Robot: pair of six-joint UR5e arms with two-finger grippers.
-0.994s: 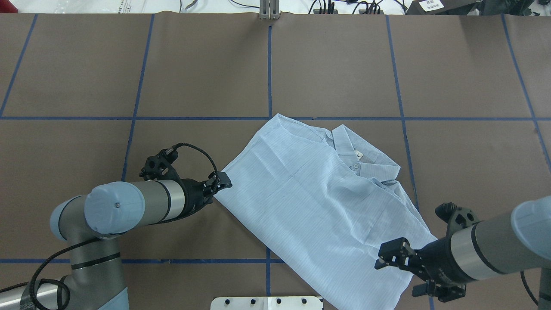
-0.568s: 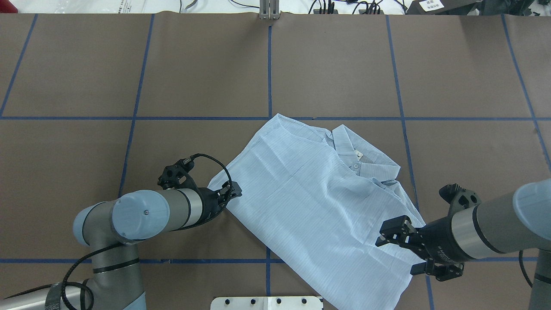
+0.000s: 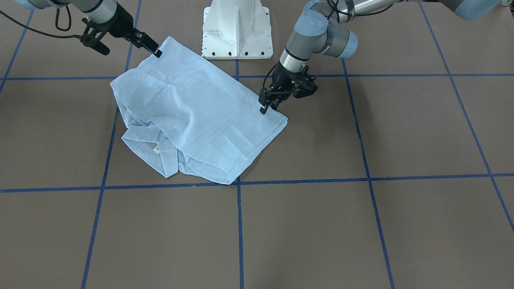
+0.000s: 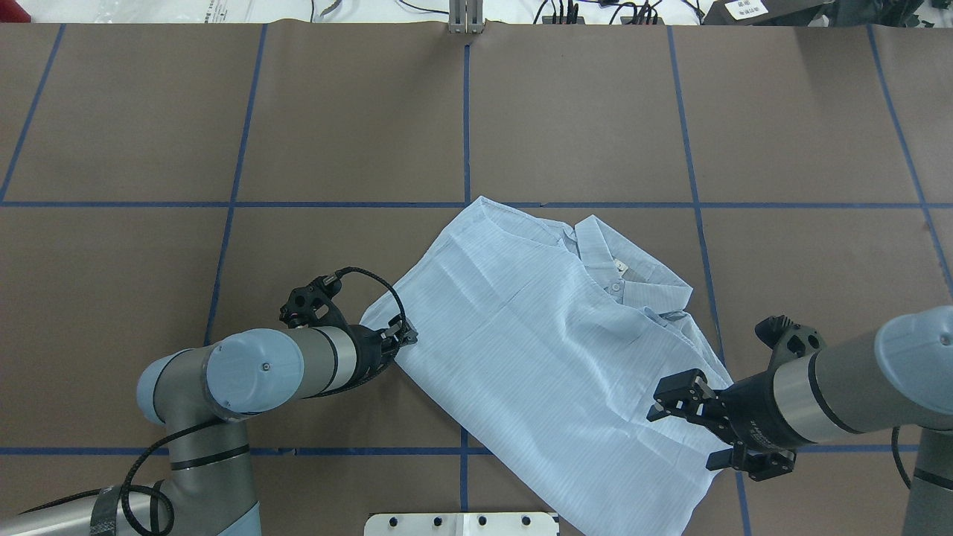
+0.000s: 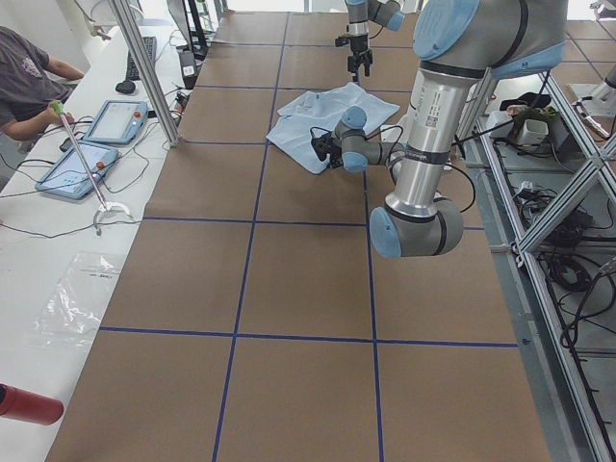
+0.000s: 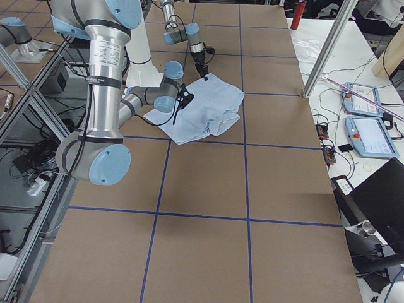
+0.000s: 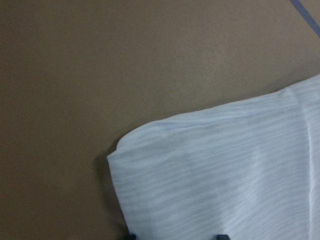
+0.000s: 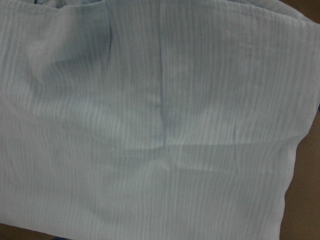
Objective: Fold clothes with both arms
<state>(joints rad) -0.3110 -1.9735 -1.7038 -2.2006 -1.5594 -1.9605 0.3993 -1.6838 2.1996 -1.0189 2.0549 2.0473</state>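
Observation:
The pale-blue pinstriped shirt (image 4: 551, 350) lies folded on the brown table, collar and label toward the far right; it also shows in the front-facing view (image 3: 188, 116). My left gripper (image 4: 406, 336) is low at the shirt's left corner (image 3: 267, 105). In the left wrist view the cloth (image 7: 225, 175) lies between its two spread fingertips (image 7: 131, 235), so it is open. My right gripper (image 4: 668, 400) hovers over the shirt's near right edge (image 3: 154, 50) and looks open and empty. The right wrist view is filled by the shirt (image 8: 150, 125).
The white pedestal base (image 3: 237, 30) stands just in front of the shirt's near edge. Blue tape lines (image 4: 467, 149) divide the brown table (image 4: 335, 126). An operator (image 5: 29, 82) sits at a side desk with tablets (image 5: 91, 144).
My left gripper has moved right and nearer, onto the shirt's left corner. My right gripper has moved away from the table's near edge, over the shirt's right side. The shirt has not moved.

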